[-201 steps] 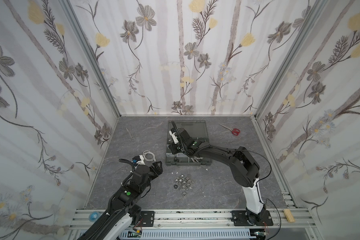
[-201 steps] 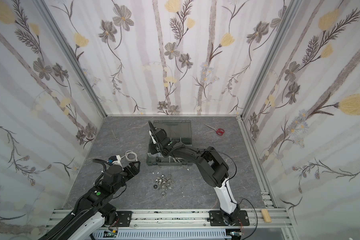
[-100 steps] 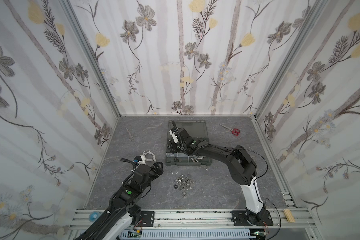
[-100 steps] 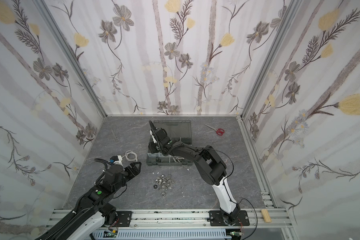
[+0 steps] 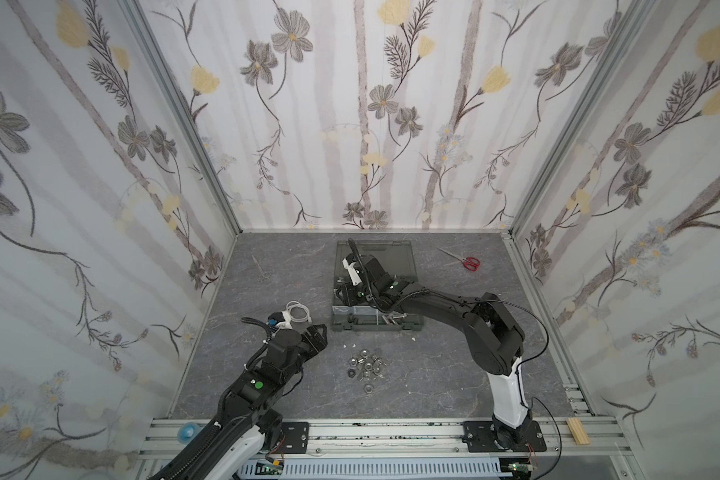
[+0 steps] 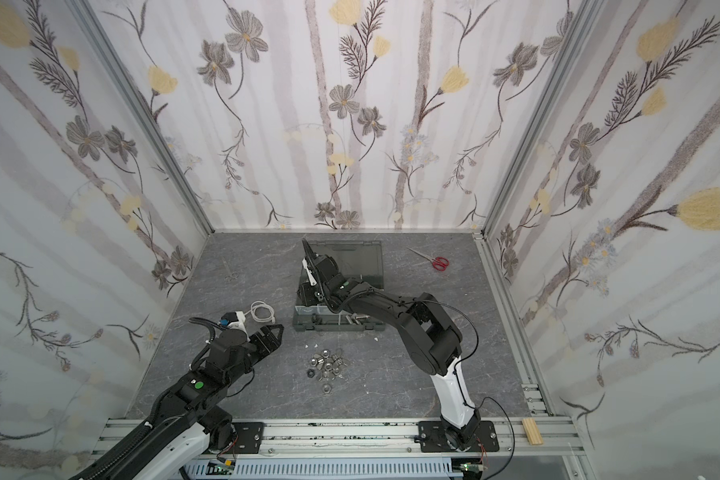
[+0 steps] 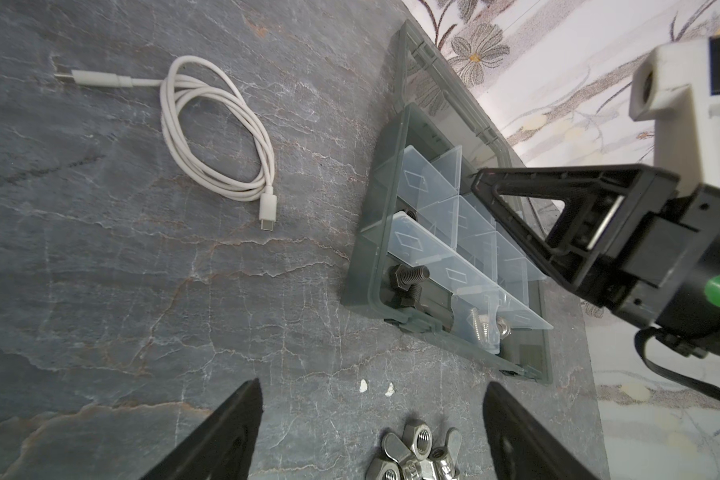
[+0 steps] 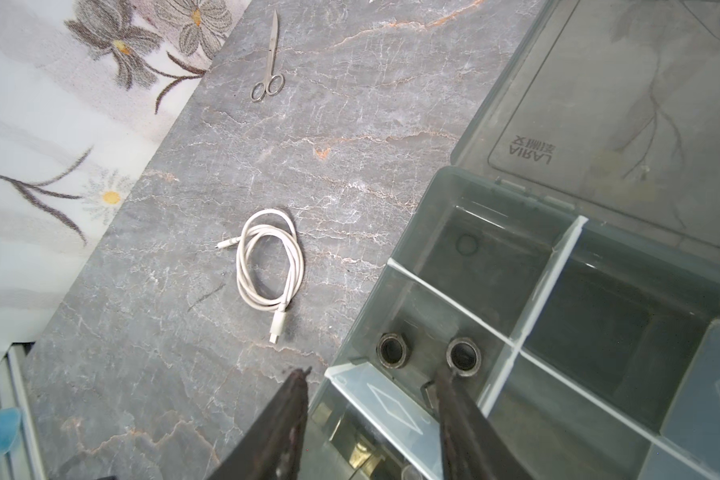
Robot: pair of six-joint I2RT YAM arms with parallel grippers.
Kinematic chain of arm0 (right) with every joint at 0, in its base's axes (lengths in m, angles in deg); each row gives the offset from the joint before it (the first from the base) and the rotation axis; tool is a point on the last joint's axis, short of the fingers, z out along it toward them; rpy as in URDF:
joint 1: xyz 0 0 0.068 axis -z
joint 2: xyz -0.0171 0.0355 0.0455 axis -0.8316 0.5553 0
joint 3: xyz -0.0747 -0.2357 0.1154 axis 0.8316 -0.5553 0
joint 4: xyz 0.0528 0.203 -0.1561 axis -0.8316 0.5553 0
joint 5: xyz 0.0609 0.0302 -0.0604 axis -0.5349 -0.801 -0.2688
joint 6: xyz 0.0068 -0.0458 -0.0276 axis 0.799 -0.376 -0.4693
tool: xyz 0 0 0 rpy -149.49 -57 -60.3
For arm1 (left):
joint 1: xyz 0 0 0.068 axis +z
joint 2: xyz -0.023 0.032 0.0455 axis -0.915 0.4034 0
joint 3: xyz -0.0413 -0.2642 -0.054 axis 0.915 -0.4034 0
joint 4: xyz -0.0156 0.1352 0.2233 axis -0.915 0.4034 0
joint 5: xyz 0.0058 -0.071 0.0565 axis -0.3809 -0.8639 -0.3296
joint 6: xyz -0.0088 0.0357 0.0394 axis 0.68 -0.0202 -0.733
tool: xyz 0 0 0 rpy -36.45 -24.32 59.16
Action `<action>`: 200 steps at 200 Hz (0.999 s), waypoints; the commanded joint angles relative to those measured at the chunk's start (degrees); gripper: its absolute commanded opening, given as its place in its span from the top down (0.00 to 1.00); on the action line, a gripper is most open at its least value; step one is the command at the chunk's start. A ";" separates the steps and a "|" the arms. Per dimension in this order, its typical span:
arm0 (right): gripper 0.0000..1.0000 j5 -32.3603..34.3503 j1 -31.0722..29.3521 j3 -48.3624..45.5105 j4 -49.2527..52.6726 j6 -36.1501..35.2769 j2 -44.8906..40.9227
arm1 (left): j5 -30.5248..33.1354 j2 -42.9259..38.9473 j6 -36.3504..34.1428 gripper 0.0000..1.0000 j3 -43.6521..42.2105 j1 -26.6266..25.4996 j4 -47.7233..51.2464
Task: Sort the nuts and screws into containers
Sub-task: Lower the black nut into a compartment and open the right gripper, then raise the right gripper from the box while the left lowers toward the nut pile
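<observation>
About a dozen small shiny silver metal nuts, hex and winged mixed, lie heaped on the grey marbled worktop towards the front rail, apart from the case. The left gripper hangs near the heap on its left, jaws wide apart, nothing in them. Just beyond is a coiled white charging cable, no part of the job. Next back is the dark grey plastic organizer case with pale translucent dividers. Its front-row compartments hold black hex-head screws at the left end and silver screws alongside. The right gripper hovers over the case's left end, jaws apart and empty, one fingertip just beside two black ring-shaped nuts lying flat in the row behind. Past that the smoky see-through lid is laid back flat. Farthest off are red-handled scissors and slim steel scissors by the left wall. Judgement: the silver heap is the work left. These nuts are light, hard and smooth, likely to skate on the slick stone, and the wings may snag neighbours. Best to take one from the heap's edge, jaws square across opposite flats or across the wings, pinched low. They are not fragile, but release low so they do not bounce out.
</observation>
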 commanded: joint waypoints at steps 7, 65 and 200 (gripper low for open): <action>0.49 -0.66 0.11 -3.60 -5.34 1.90 -3.60 | -0.50 1.69 0.83 0.16 1.58 -1.11 -1.78; 0.49 -2.23 0.11 -19.31 -12.82 6.63 -13.77 | 3.30 5.99 3.14 0.16 2.28 -8.02 -2.93; 0.49 2.51 2.99 -34.91 -12.32 8.71 -27.59 | 4.78 27.18 -2.90 0.16 14.50 -17.76 -4.07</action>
